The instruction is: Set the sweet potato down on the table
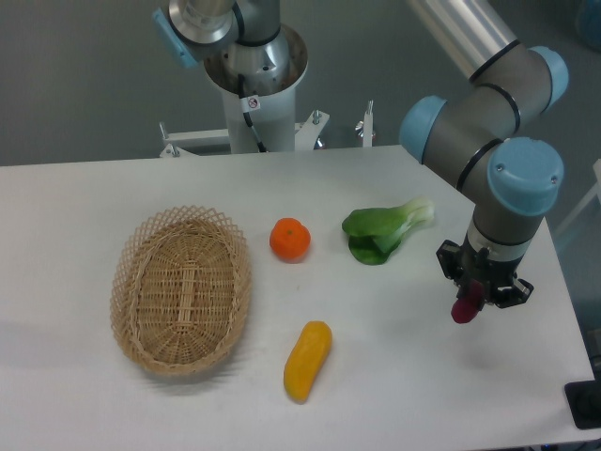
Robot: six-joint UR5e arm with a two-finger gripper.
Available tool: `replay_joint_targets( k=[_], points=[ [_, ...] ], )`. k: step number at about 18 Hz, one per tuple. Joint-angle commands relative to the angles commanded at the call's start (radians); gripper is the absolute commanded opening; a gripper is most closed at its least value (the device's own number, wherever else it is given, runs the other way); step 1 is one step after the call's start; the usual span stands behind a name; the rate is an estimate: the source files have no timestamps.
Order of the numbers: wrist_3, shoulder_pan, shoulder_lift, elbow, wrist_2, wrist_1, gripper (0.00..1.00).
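The sweet potato (464, 309) shows as a small magenta-purple tip sticking out below my gripper (480, 293) at the right side of the white table (394, 395). The gripper points straight down and is shut on the sweet potato, most of which is hidden between the fingers. The root's lower end is well above the tabletop; it does not touch.
An oval wicker basket (181, 288) lies at the left. A round orange fruit (290, 240) sits mid-table, a yellow-orange elongated vegetable (307, 360) lies in front of it, and a green bok choy (383, 231) lies behind and left of the gripper. The table's right edge is near the gripper.
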Motion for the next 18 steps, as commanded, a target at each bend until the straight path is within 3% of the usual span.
replay_joint_targets(
  k=[6,12,14,18],
  points=[
    [-0.017,-0.006,0.000,0.002,0.000,-0.003,0.01],
    [-0.093,-0.058,-0.006,-0.009,-0.006,-0.002,0.04],
    [-0.159,-0.089,-0.027,-0.008,-0.008,0.027,0.03],
    [-0.207,-0.140,-0.080,-0.008,0.000,0.141,0.02]
  ],
)
